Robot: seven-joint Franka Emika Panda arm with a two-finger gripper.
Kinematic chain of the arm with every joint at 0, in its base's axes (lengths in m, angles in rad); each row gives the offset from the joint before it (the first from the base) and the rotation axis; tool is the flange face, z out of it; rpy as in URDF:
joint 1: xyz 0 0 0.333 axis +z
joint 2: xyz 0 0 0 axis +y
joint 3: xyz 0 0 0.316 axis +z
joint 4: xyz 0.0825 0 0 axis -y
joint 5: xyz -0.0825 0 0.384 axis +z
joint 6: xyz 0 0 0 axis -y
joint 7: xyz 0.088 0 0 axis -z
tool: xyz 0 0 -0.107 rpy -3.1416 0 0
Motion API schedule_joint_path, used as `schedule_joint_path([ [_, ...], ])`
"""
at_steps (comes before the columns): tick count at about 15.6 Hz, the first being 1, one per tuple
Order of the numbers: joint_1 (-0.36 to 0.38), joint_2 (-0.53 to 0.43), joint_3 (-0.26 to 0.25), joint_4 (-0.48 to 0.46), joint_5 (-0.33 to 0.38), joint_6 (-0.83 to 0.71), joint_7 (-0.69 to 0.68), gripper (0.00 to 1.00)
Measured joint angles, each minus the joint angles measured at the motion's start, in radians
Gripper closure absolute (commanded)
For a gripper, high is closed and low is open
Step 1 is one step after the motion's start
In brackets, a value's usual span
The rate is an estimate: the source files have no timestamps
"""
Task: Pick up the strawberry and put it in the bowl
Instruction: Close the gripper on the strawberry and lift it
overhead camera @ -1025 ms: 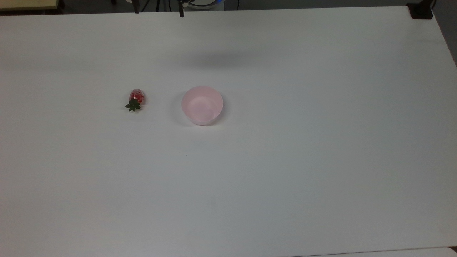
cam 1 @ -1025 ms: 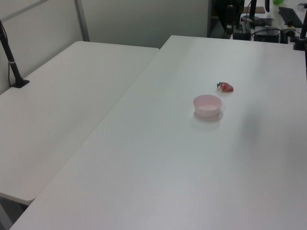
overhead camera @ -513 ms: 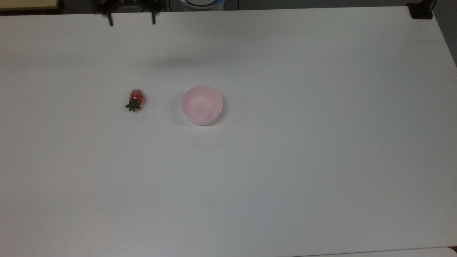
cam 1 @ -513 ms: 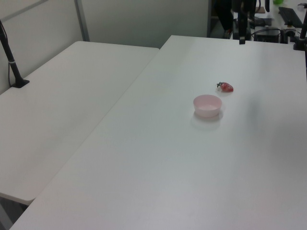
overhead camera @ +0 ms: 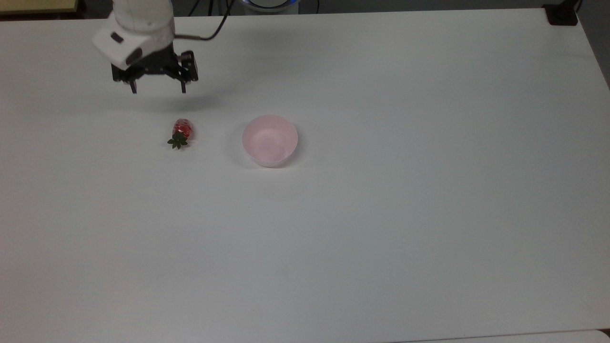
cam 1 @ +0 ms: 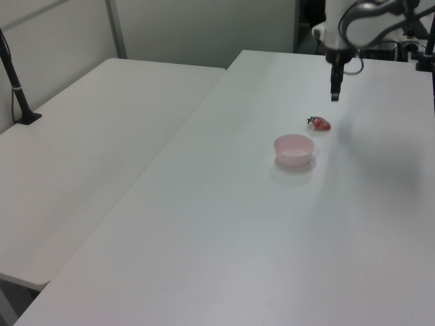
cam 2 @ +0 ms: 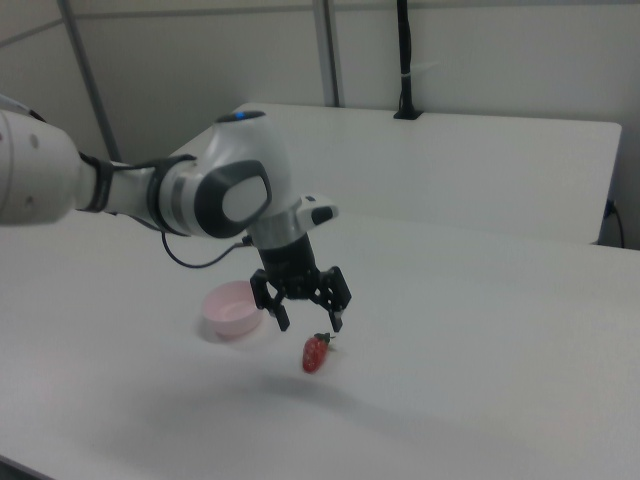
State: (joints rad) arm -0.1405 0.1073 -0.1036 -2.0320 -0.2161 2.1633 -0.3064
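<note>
the strawberry (overhead camera: 181, 133) lies on its side on the white table (overhead camera: 381, 214), its green leafy cap toward the bottom of the top view, with the pink bowl (overhead camera: 269, 140) standing upright near it on the top view's right, the two apart and not touching. the pincer (overhead camera: 157, 89) hangs in the air above the table with its two dark fingers spread wide and nothing between them; in the top view it sits above and a little to the left of the strawberry, and a soft shadow falls on the table just under it. the left view shows the pincer (cam 1: 334, 97) edge-on, so the fingers line up as one thin dark bar pointing down and their spread cannot be judged there, but it makes plain that the tips are clear of the table and higher than the strawberry (cam 1: 319, 123), which lies just beyond the bowl (cam 1: 293, 149). the right view gives the closest look: the pincer (cam 2: 306, 322) faces down with both fingers clearly parted, the strawberry (cam 2: 316, 353) resting on the table just below them and untouched, the bowl (cam 2: 233, 309) to the right view's left and partly behind the arm. the right view also shows the bulky white and grey arm (cam 2: 150, 190) reaching in from the right view's left, with a dark cable looping under it, and a second white table (cam 2: 440, 160) behind.
</note>
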Motion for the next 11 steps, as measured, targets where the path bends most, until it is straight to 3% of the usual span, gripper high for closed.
schedule_joint_path([
  [7, 0.018, 0.161, 0.009, 0.007, -0.006, 0.121, 0.078, 0.03],
  [8, 0.022, 0.173, 0.013, 0.007, -0.006, 0.130, 0.111, 0.17],
  [10, 0.036, 0.197, 0.016, 0.013, -0.006, 0.150, 0.176, 0.69],
  [11, 0.042, 0.205, 0.017, 0.016, -0.006, 0.158, 0.204, 0.82],
])
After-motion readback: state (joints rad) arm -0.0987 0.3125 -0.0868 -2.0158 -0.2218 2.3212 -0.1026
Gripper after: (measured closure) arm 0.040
